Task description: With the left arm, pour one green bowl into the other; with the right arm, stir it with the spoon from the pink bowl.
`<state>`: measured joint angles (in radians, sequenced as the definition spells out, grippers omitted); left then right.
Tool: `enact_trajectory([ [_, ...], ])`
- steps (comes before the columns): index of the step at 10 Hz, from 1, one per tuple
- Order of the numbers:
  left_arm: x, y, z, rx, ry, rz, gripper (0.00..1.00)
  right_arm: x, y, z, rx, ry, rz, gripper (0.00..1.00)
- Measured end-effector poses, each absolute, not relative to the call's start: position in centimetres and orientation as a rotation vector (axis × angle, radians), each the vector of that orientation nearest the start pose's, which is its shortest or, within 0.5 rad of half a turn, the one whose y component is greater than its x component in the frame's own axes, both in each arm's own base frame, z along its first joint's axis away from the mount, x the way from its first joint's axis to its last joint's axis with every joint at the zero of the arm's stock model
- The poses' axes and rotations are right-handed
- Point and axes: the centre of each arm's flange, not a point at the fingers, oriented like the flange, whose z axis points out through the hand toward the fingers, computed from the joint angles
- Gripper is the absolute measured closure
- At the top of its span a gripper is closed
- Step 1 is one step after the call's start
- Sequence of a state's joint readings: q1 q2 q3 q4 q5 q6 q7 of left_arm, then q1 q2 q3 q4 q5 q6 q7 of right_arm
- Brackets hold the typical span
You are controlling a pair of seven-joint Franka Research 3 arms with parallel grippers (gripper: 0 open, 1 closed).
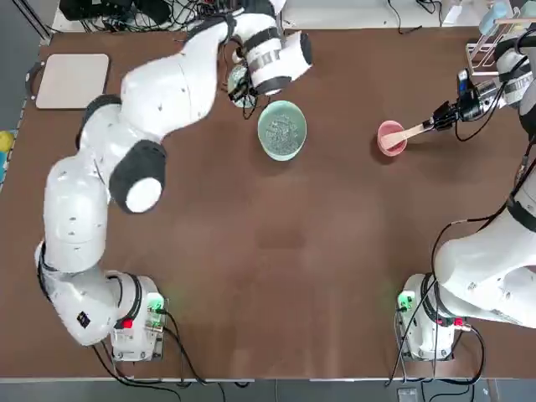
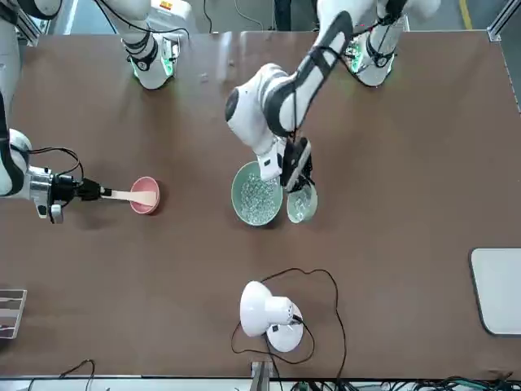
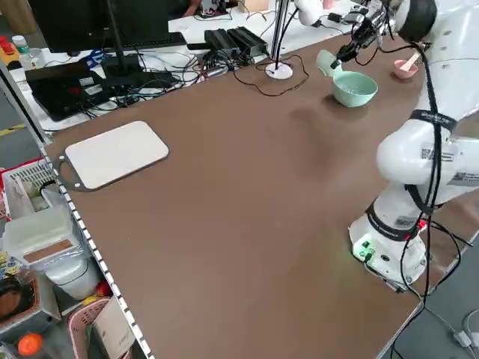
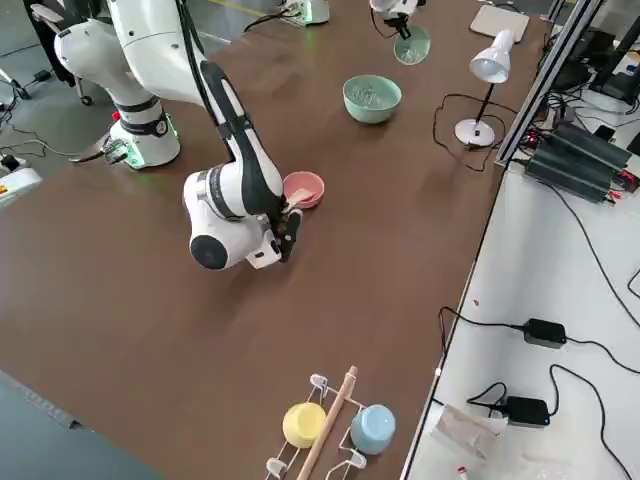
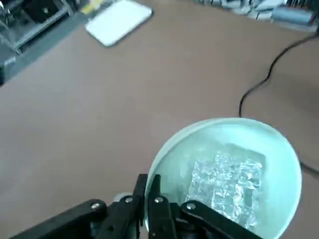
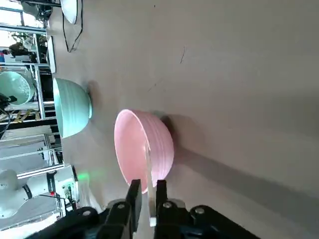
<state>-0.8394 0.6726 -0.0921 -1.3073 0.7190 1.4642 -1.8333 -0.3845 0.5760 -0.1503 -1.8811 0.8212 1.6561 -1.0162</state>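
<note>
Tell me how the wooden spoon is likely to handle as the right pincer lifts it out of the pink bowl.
The wooden spoon looks flat and slender, so probably stiff and light. The right pincer is still open around only the handle's far end, so the long overhang may let it pivot. Its paddle rests in the small pink bowl, which might tip or slide if the rim is dragged.

Large bowl point(image 1: 282, 130) sits mid-table toward far edge. Small bowl point(image 2: 301, 202) is off the table, tilted, just beside large bowl on robot's left, pinched at rim by left gripper point(image 2: 295, 165). Third bowl point(image 1: 391, 138) lies well to robot's right of large bowl; spoon point(image 1: 409, 131) rests w/ paddle end in it, handle out rightward, between right gripper's still-open fingers. Lamp point(image 2: 269, 316) stands beyond large bowl at far edge; board point(image 1: 72, 80) at far left corner.
</note>
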Motion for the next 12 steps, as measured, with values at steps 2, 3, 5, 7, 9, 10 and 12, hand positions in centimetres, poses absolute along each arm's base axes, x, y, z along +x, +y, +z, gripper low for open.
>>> enact_trajectory([
  [2, 46.7, -50.5, 34.5, -2.236, -0.924, -0.781, 0.96, 51.6, -22.0, 18.8, -2.16, -0.054, 0.074, 0.87],
  [3, 46.2, -51.0, 34.1, -2.219, -0.93, -0.809, 0.96, 51.6, -21.9, 18.8, -2.158, -0.057, 0.072, 0.93],
  [5, 45.0, -52.0, 30.7, -2.151, -0.922, -0.878, 0.96, 51.7, -21.9, 19.1, -2.143, -0.061, 0.071, 0.95],
  [7, 43.2, -53.3, 27.7, -2.102, -0.881, -0.948, 0.96, 51.7, -21.9, 19.1, -2.141, -0.065, 0.07, 0.95],
  [9, 42.0, -54.5, 28.2, -2.069, -0.879, -1.058, 0.96, 51.9, -21.8, 19.3, -2.135, -0.071, 0.071, 0.95],
  [10, 41.5, -55.0, 28.9, -2.054, -0.878, -1.094, 0.96, 52.1, -21.7, 19.8, -2.122, -0.083, 0.075, 0.95],
  [12, 41.0, -55.4, 29.4, -2.019, -0.877, -1.175, 0.96, 53.2, -21.8, 21.6, -2.102, -0.064, 0.104, 0.95],
])
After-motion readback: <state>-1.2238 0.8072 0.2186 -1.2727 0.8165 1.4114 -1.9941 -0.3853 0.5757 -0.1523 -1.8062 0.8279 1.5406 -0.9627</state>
